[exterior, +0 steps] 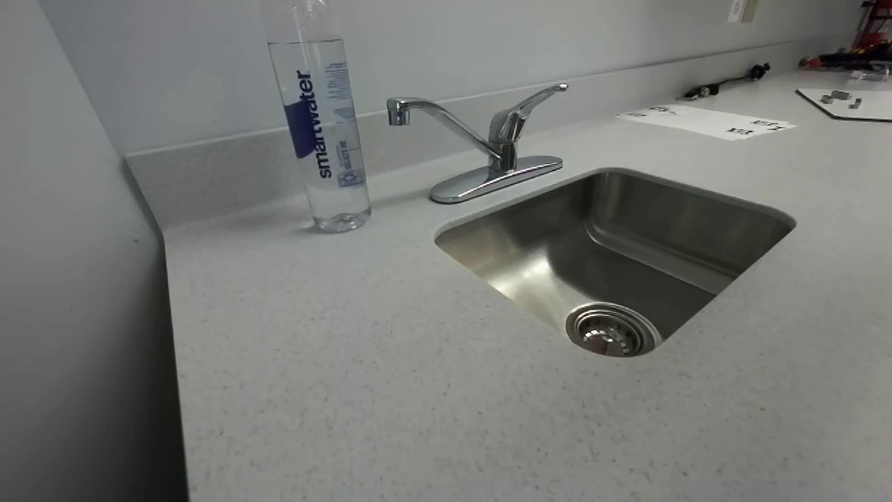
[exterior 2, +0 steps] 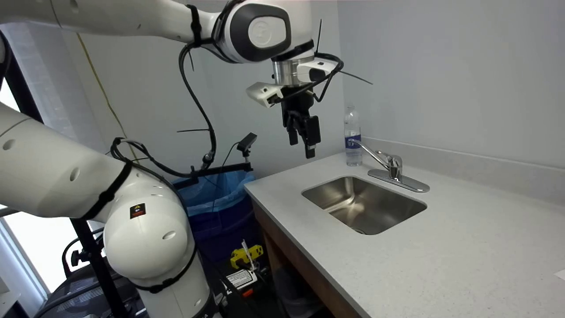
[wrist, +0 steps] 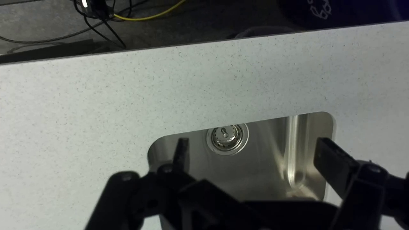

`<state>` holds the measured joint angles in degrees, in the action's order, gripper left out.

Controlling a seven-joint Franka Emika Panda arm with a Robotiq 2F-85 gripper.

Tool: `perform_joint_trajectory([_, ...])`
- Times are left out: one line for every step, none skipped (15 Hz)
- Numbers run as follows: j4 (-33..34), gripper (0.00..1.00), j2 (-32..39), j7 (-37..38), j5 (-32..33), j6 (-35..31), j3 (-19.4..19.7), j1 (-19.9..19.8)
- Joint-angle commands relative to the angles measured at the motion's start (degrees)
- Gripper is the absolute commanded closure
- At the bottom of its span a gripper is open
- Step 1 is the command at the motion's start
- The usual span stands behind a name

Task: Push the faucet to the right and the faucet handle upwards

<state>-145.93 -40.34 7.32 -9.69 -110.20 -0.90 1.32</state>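
Note:
The chrome faucet stands behind the sink. In both exterior views its spout [exterior: 460,126] [exterior 2: 370,151] points away from above the basin, toward the bottle. The faucet handle [exterior: 535,104] [exterior 2: 390,157] sits on top of the faucet body and slopes upward in an exterior view. My gripper [exterior 2: 302,146] hangs pointing down, high above the counter near the sink, apart from the faucet. In the wrist view my gripper [wrist: 252,143] has its fingers wide apart with nothing between them. The faucet is out of sight in the wrist view.
A steel sink [exterior: 669,216] [exterior 2: 390,210] [wrist: 204,166] is set in the counter [exterior: 313,348]. A tall water bottle [exterior: 306,90] [exterior 2: 352,123] stands beside the spout's end. A wall and backsplash [exterior 2: 485,159] run behind. A blue-lined bin [exterior 2: 212,190] stands off the counter's end.

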Motion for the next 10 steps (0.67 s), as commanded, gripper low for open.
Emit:
perform_joint_trajectory([2.7,0.00,6.0,0.8,-0.2,-2.6,-2.4,0.3])
perform_joint_trajectory([3.4,0.00,7.7,0.9,0.0,-3.6,-3.0,0.4])
perform_joint_trajectory([5.2,0.00,10.0,1.0,0.5,-4.0,-3.5,0.4])
perform_joint_trajectory([6.6,0.00,12.2,1.2,0.8,-4.8,-4.1,0.4])
perform_joint_trajectory([8.0,0.00,14.1,1.2,1.0,-5.4,-4.5,0.5])
perform_joint_trajectory([9.9,0.00,16.4,1.1,1.4,-5.6,-4.8,0.6])
perform_joint_trajectory([11.7,0.00,18.4,0.7,1.5,-5.7,-5.0,0.7])
perform_joint_trajectory([13.8,0.00,20.9,-0.2,1.6,-5.6,-5.0,1.1])
perform_joint_trajectory([15.7,0.00,23.0,-0.8,1.6,-5.3,-5.0,1.3])
perform_joint_trajectory([17.2,0.00,25.0,-1.4,1.8,-6.4,-5.2,1.7])
